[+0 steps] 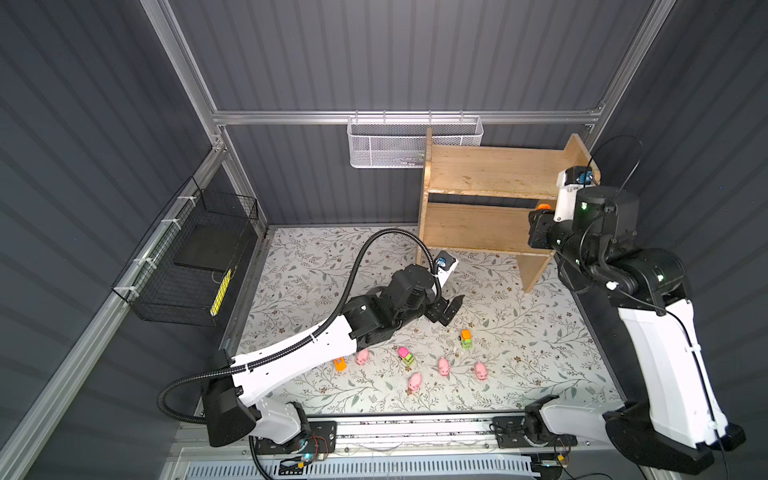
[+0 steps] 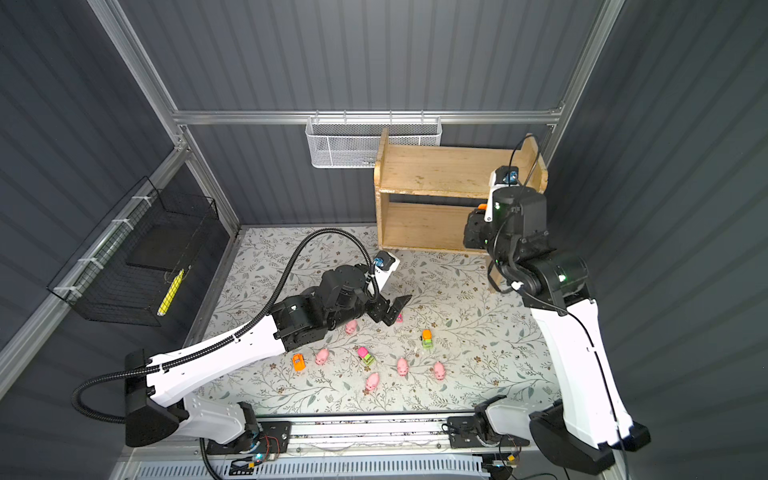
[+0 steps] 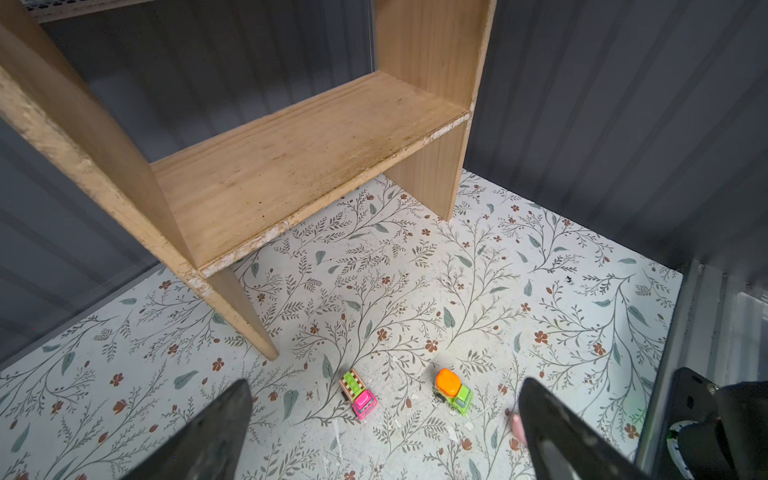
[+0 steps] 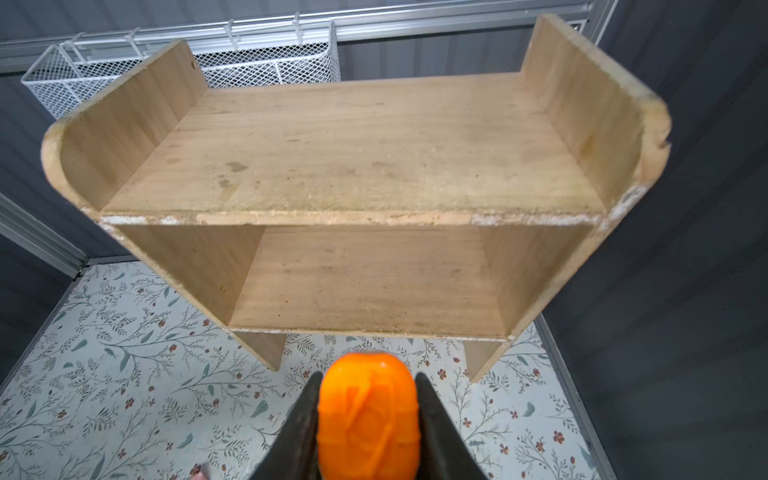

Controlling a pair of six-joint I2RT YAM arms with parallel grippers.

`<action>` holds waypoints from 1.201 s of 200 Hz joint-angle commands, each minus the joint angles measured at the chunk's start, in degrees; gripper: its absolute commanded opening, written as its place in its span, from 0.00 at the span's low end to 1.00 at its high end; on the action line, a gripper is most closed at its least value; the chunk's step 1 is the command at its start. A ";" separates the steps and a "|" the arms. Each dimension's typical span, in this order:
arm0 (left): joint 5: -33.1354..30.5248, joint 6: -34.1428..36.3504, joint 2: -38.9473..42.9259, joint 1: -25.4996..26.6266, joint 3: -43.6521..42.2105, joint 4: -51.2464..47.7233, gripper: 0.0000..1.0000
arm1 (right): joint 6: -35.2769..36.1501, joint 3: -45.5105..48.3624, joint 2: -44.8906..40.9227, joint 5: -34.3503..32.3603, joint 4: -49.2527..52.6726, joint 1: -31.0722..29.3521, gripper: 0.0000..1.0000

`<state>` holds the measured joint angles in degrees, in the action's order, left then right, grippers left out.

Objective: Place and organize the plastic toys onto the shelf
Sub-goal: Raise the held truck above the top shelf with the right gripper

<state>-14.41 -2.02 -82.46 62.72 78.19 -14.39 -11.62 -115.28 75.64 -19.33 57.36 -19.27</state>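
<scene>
— What has your right gripper got?

— My right gripper is pinching an orange toy, one jaw pressed on each flank. In both top views it hangs before the right end of the shelf, about level with the lower tier. The toy is clear of the wood, not yet on either board.

— And the left?

— My left gripper is spread wide and holds nothing, high over the middle of the mat. Past its fingers my wrist camera sees two trucks standing on the mat. They are a pink-and-green truck and an orange-and-green truck, near each other but apart.

— Where does the shelf stand?

— In the mat's far right corner, upright on its legs, back to the wall.

— The other toys?

— Loose on the near half of the mat, none touching. An orange car lies nearest the left edge, beside my left arm, with a pig just right of it. Another pig sits close under my left arm. Three more pigs form a loose group toward the near edge, nearer it than the trucks. A pink scrap shows beneath my left fingers; it may be another toy, but I cannot tell.
</scene>
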 commanded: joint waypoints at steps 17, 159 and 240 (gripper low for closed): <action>1.69 3.34 -1.60 0.30 4.51 -2.65 1.00 | 4.49 -9.49 6.61 6.31 2.55 7.26 0.28; -0.52 7.86 -2.25 0.23 4.33 -2.20 1.00 | 6.76 -31.08 26.12 21.77 4.95 25.22 0.29; -1.28 10.02 -4.30 -0.03 5.76 -2.24 1.00 | 8.54 -32.60 30.18 21.63 5.13 25.95 0.29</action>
<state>-14.98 6.48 -86.67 62.70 81.97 -16.05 -4.32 -147.04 104.73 2.09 62.39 6.59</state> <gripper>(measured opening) 0.997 0.319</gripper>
